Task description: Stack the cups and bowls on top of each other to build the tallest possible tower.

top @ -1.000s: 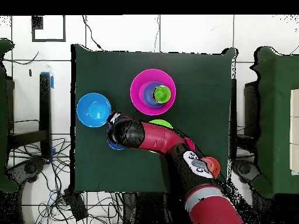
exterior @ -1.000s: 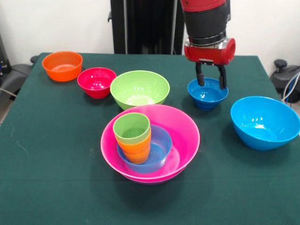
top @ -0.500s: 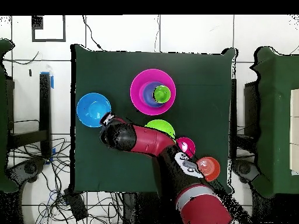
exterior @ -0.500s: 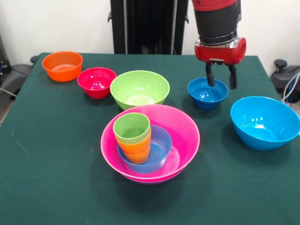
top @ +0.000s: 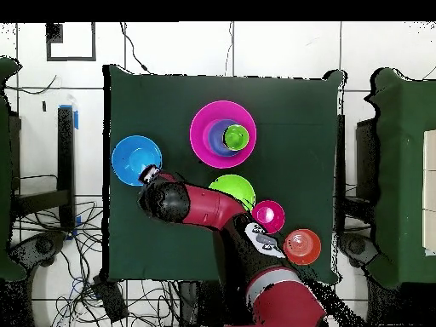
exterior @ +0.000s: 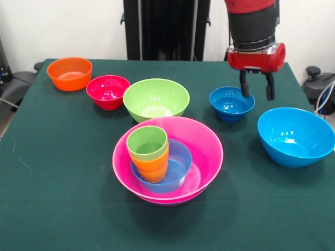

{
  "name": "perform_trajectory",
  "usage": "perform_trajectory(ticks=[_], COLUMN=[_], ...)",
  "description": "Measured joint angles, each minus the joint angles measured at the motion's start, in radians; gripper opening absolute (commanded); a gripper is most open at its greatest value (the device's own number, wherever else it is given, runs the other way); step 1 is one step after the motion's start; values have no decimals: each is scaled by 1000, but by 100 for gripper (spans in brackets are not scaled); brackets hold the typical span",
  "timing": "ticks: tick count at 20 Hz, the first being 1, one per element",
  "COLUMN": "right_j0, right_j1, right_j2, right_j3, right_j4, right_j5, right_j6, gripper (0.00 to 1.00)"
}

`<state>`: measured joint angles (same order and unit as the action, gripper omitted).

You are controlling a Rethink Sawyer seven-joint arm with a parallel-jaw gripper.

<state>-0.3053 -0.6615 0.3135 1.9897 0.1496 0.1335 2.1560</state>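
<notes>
Your gripper [exterior: 257, 91] hangs empty with its fingers spread wide, above the table's far right part, between the small glossy dark-blue bowl [exterior: 232, 103] and the large sky-blue bowl [exterior: 296, 136]. The tower [exterior: 167, 158], green tumbler [exterior: 147, 142] topmost, stands mid-table toward the near edge.

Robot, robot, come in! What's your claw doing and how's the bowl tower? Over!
Gripper open, empty, hanging by the dark-blue bowl's rim. Tower: green cup in orange cup, in the pink bowl. Nothing blocking.
</notes>
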Motion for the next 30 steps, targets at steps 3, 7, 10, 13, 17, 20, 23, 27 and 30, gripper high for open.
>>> perform_trajectory(ticks=[3,7,10,13,17,20,23,27,30], right_j0=[7,9,16,30,64,76,79,79,79], right_j1=[0,0,0,0,0,0,0,0,0], right_j2=[0,0,-8,-25,-81,-112,-133,-169,-187], right_j3=[2,3,3,3,5,9,15,25,32], right_j4=[2,2,2,2,2,2,2,2,2], right_j5=[-5,-5,-5,-5,-5,-5,-5,-5,-5], right_j6=[0,0,0,0,0,0,0,0,0], gripper=[100,100,100,100,100,100,100,100,100])
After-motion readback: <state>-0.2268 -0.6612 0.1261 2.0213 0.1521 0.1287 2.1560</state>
